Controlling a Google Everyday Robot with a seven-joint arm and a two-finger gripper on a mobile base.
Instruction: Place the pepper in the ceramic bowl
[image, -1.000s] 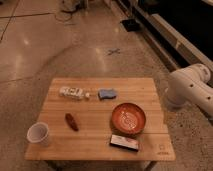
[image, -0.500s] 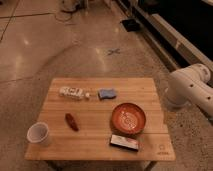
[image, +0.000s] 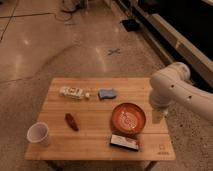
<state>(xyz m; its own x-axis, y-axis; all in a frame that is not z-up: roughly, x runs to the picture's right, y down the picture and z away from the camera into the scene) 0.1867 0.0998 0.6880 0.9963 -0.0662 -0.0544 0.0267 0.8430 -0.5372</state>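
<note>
Wooden table (image: 95, 145): white cup (image: 39, 134) near left, packet (image: 124, 142) near right. Farther back, dark red pepper (image: 71, 121) lying left of orange ceramic bowl (image: 128, 118), apart from it. Just right of that bowl, gripper (image: 157, 116) under white arm (image: 175, 90); spread or pressed together, cannot tell.

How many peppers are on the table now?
1. The pepper lies left of centre, between the white cup and the ceramic bowl. The pincer hangs right of the bowl.

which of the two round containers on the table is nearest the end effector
The orange bowl, just beside the end effector that hangs at the right edge of the table. The white cup stands far off at the front left corner.
</note>
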